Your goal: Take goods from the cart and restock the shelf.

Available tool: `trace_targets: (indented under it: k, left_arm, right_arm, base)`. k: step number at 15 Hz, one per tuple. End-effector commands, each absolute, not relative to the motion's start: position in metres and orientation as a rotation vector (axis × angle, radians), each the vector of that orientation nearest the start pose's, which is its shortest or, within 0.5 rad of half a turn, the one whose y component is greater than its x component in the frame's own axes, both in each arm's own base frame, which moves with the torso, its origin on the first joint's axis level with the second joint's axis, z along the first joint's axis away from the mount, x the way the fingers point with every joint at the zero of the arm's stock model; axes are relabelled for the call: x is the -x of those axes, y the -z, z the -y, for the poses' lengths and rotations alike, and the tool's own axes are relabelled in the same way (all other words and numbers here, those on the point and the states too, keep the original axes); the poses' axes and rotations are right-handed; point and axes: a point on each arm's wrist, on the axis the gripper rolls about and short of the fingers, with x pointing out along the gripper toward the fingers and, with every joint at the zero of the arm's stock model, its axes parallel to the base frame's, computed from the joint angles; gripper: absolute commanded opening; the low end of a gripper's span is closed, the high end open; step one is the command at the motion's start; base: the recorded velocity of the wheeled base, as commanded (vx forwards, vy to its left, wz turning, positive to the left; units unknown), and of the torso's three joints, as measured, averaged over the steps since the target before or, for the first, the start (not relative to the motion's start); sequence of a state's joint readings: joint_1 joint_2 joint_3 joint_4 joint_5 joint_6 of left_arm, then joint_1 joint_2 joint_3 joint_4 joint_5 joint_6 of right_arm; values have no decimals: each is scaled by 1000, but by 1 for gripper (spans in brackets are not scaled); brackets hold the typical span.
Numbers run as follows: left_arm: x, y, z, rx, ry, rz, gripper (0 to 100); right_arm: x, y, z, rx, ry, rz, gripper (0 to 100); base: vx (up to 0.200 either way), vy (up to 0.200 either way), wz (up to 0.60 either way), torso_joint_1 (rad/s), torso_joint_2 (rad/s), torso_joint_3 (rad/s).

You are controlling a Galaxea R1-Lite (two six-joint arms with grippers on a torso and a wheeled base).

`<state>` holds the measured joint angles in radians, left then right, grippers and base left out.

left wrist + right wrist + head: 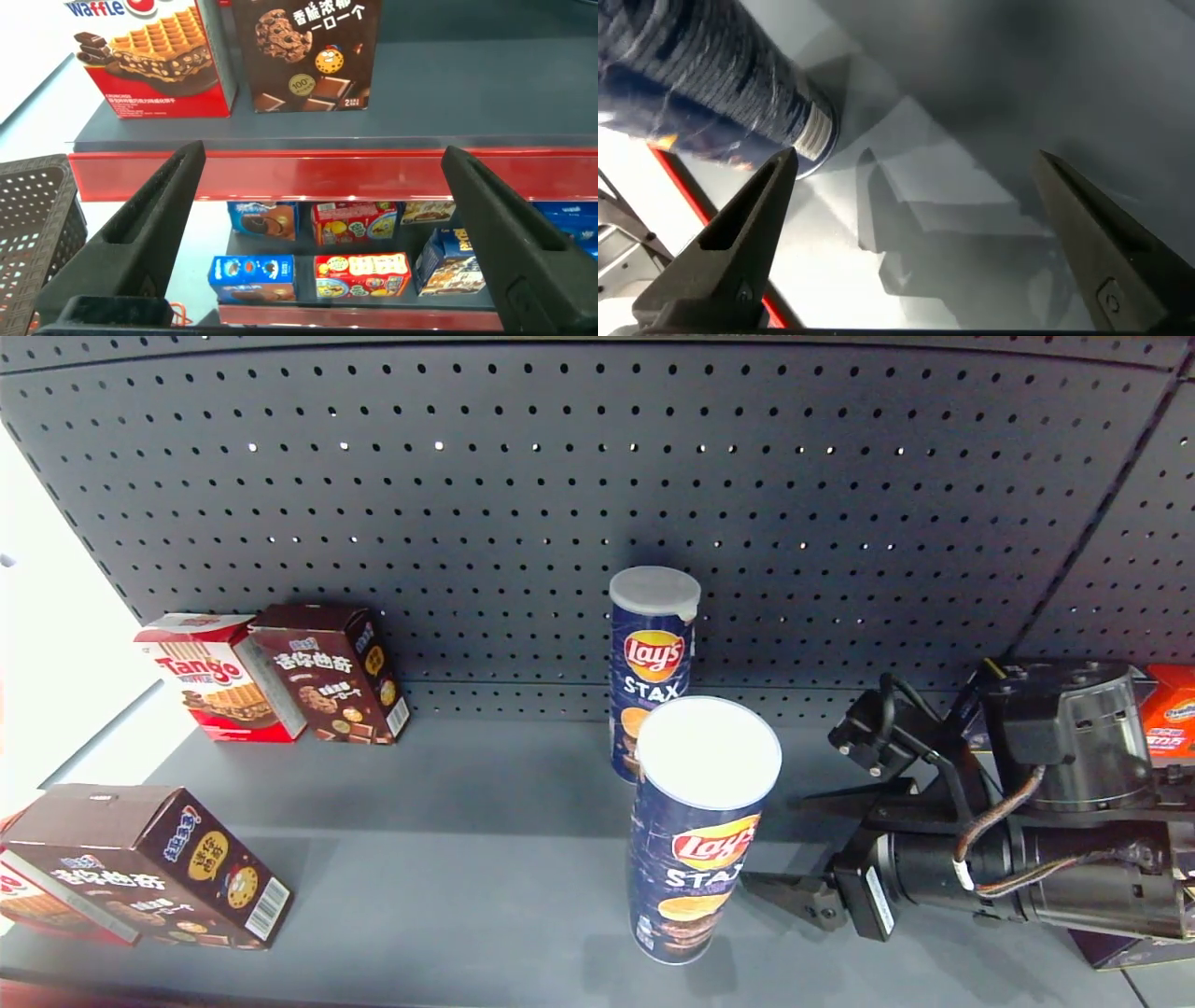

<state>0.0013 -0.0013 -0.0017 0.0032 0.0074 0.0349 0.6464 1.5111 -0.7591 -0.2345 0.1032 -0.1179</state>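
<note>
Two blue chip cans stand upright on the grey shelf (467,821): one at the back (653,663) and one nearer the front (700,831). My right gripper (817,845) is open just to the right of the front can, one fingertip right at it, with nothing between its fingers. In the right wrist view the front can (719,84) lies beyond one fingertip of that gripper (915,161). My left gripper (324,157) is open and empty, lower down, facing the shelf's red front edge (318,177).
A red wafer box (219,677) and a brown cookie box (336,672) stand at the back left, another brown box (149,863) at the front left. An orange pack (1172,714) sits behind my right arm. A dark basket (37,224) and lower-shelf goods (318,252) are below.
</note>
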Motion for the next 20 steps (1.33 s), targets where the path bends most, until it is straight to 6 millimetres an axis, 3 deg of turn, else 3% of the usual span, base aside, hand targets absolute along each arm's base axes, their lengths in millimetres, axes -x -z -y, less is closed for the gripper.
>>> trace_targets:
  k: [1,13,20]
  left_arm:
    - [23,-76,0,-35,-9,-2,100]
    - [23,-76,0,-34,-9,-2,100]
    - [23,-76,0,-32,-8,-2,100]
  right_arm:
    - [-202,-183,-155,255,-760,-474,100]
    - [-195,-179,-170,274,-819,-471,100]
    - [-200,-182,-166,264,-792,-466,100]
  base:
    - [0,0,0,0,0,0]
    - [0,0,0,0,0,0]
    - [0,0,0,0,0,0]
